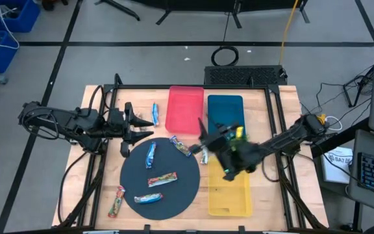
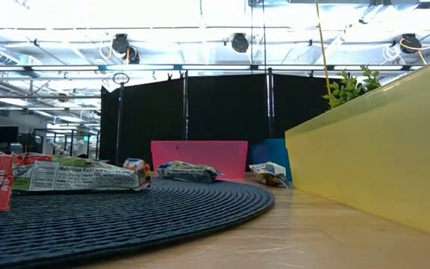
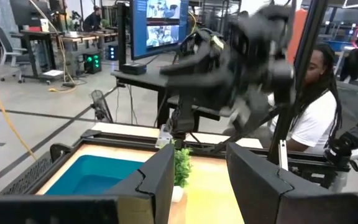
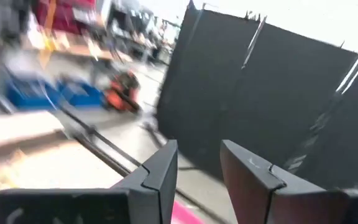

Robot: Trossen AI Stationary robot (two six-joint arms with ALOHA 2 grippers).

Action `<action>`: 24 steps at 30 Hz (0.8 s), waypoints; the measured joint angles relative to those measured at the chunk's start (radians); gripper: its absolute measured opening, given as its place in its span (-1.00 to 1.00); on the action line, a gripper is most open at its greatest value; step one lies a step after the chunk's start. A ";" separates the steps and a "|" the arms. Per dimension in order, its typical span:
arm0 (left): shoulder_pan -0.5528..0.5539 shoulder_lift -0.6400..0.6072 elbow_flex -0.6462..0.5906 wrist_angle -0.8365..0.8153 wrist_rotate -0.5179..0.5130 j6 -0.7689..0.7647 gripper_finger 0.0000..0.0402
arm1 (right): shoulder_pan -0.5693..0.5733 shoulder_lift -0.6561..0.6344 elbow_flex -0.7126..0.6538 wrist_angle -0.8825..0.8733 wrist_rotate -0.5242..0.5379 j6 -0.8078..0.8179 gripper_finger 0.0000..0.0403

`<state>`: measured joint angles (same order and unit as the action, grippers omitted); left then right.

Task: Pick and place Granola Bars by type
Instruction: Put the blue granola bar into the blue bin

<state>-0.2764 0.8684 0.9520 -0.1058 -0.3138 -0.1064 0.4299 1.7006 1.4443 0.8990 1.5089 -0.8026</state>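
Several granola bars lie flat around a dark round mat. On the mat are a blue one, an orange-green one and a blue-white one. Off it lie a blue one, a silvery-tan one, one by the yellow tray and one near the table's left front. My left gripper hovers open at the mat's far-left rim; its fingers hold nothing. My right gripper is blurred, open and empty, above the gap between the mat and the blue tray.
A red tray and a blue tray stand at the far side, and a yellow tray at the right front. A green plant sprig stands between the blue and yellow trays. A person sits beyond the table's right side.
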 joint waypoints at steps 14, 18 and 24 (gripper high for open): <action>-0.001 0.000 0.000 0.173 0.192 -0.057 -0.26 | -0.010 -0.270 0.000 -0.693 -1.046 0.761 -0.53; -0.004 0.000 0.000 0.214 0.185 -0.128 -0.26 | -0.026 -0.301 0.001 -0.921 -0.838 0.938 -0.59; -0.005 0.000 0.000 0.205 0.132 -0.143 -0.26 | -0.055 -0.323 0.001 -1.397 -0.565 1.609 -0.63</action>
<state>-0.2810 0.8687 0.9520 0.0990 -0.1814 -0.2493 0.3747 1.3772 1.4456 -0.4982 0.9437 0.8062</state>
